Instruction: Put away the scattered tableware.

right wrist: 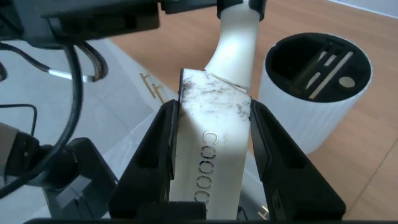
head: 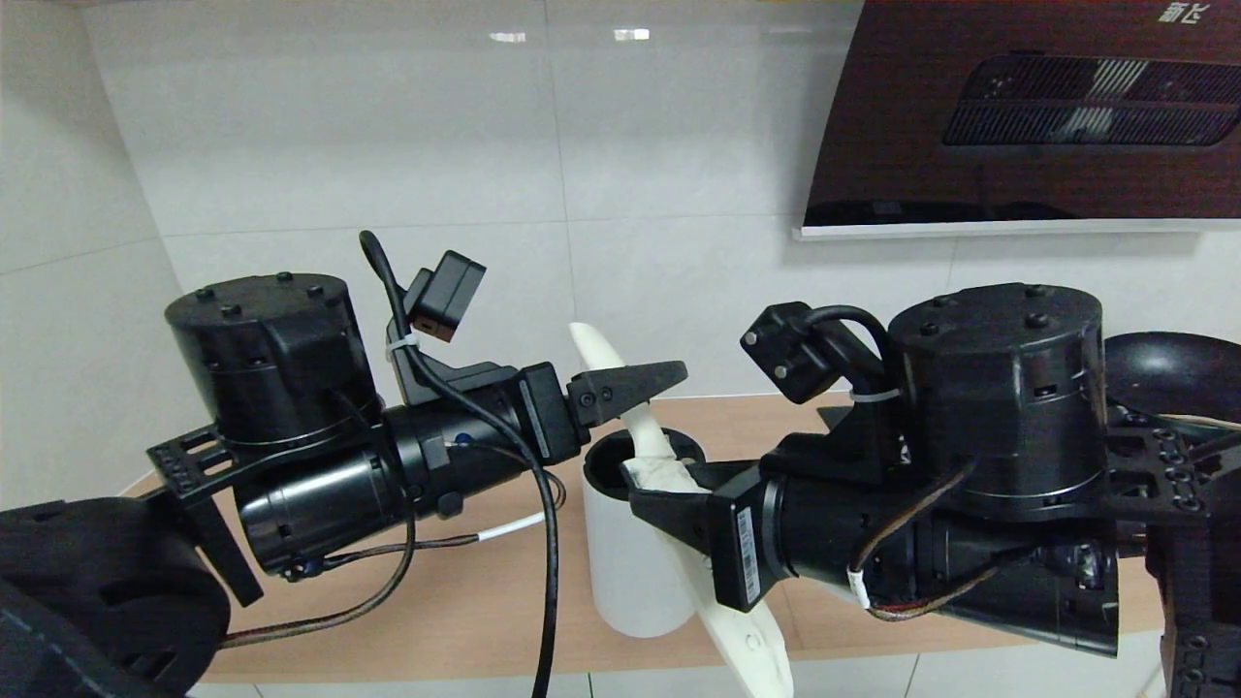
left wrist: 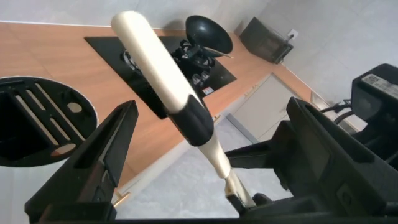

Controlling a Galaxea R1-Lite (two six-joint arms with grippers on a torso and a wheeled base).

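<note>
A white spatula (head: 745,635) hangs tilted over the counter's front edge, handle tip up. My right gripper (head: 669,496) is shut on its wide blade (right wrist: 214,124), with one finger (right wrist: 163,146) against each edge. My left gripper (head: 630,383) is open around the handle (left wrist: 155,59), its fingers (left wrist: 106,155) standing well apart on both sides. Just behind the spatula stands a white ribbed cylinder holder (head: 628,557), (right wrist: 317,93). Its black top insert has a few long slots and round holes.
The wooden counter (head: 465,591) ends at a front edge just below both grippers. To the right lie a black cooktop (left wrist: 115,46) and a black wok (head: 1173,373), (left wrist: 208,34). A dark range hood (head: 1028,116) hangs above. White tiled walls close off the back and left.
</note>
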